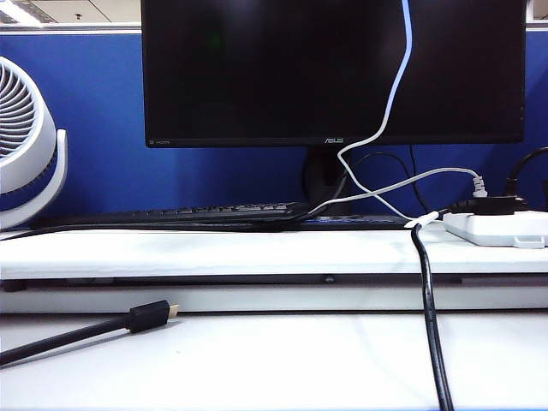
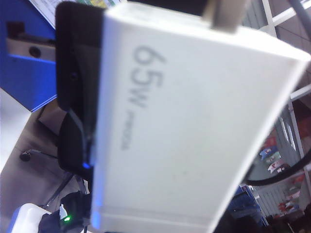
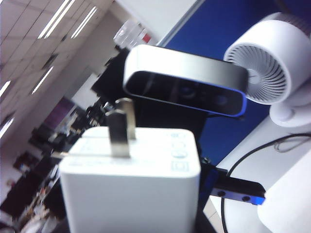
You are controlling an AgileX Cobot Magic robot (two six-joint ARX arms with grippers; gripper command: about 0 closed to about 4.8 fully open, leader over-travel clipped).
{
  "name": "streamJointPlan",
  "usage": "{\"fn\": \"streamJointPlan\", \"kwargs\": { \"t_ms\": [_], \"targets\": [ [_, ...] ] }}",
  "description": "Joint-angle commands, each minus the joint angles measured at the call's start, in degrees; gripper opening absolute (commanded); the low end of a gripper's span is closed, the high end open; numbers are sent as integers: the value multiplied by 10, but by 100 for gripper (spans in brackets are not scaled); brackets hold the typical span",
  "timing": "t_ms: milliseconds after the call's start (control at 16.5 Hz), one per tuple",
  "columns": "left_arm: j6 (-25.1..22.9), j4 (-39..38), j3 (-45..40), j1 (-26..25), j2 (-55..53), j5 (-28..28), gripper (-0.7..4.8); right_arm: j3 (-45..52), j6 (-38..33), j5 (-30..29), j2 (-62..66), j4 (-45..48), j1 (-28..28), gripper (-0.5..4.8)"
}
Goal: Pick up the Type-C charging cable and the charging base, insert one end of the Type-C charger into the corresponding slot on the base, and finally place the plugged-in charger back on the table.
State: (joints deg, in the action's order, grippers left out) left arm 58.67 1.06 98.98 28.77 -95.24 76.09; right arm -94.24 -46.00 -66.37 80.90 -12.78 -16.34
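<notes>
The charging base [image 3: 131, 189], a white block with a metal prong on its near face, fills the low middle of the right wrist view, and my right gripper [image 3: 144, 160] is shut on it. In the left wrist view the same charging base [image 2: 194, 121], marked 65W, sits right against my left gripper [image 2: 138, 151], with a black finger [image 2: 77, 97] along its side. The left jaws and any plug are hidden behind the block. In the exterior view the white Type-C charging cable [image 1: 396, 81] hangs slack from above the frame. Neither gripper appears there.
On the table [image 1: 274, 368] lie a black gold-tipped cable [image 1: 150, 315] and a thick black cable [image 1: 428, 317]. Behind are a monitor [image 1: 334, 68], keyboard [image 1: 214, 210], white fan [image 1: 26, 137] and power strip [image 1: 501, 227]. The left wrist camera [image 3: 184, 90] faces the base.
</notes>
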Motion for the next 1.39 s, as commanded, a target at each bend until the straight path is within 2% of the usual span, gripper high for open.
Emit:
{"fn": "streamJointPlan", "kwargs": {
  "t_ms": [61, 303, 485, 606, 848, 1030, 1151, 1211, 1393],
  "targets": [
    [1, 17, 2, -9, 2, -41, -6, -3, 34, -15, -5, -37, 0, 74],
    [3, 21, 2, -9, 2, -45, -6, -3, 75, -14, -6, -39, -3, 62],
    [3, 25, 2, -9, 2, -56, -6, -3, 69, 22, -6, -53, -3, 62],
    [3, 29, 2, -9, 2, -71, -6, -3, 73, 20, -6, -50, -9, 62],
    [2, 29, 2, -8, 2, -80, -6, -3, 37, 33, -6, -36, -16, 62],
    [-2, 29, 2, -8, 2, -80, -6, -3, -22, 30, -6, 20, -19, 62],
    [-2, 29, 2, -8, 2, -81, -6, -3, -25, 23, -6, 22, -25, 62],
    [-2, 29, 2, -8, 2, -101, -6, -3, -33, 20, -6, 24, -49, 53],
    [-2, 29, 2, -9, 2, -96, -6, -3, -33, 19, -6, 23, -52, 53]
  ]
}}
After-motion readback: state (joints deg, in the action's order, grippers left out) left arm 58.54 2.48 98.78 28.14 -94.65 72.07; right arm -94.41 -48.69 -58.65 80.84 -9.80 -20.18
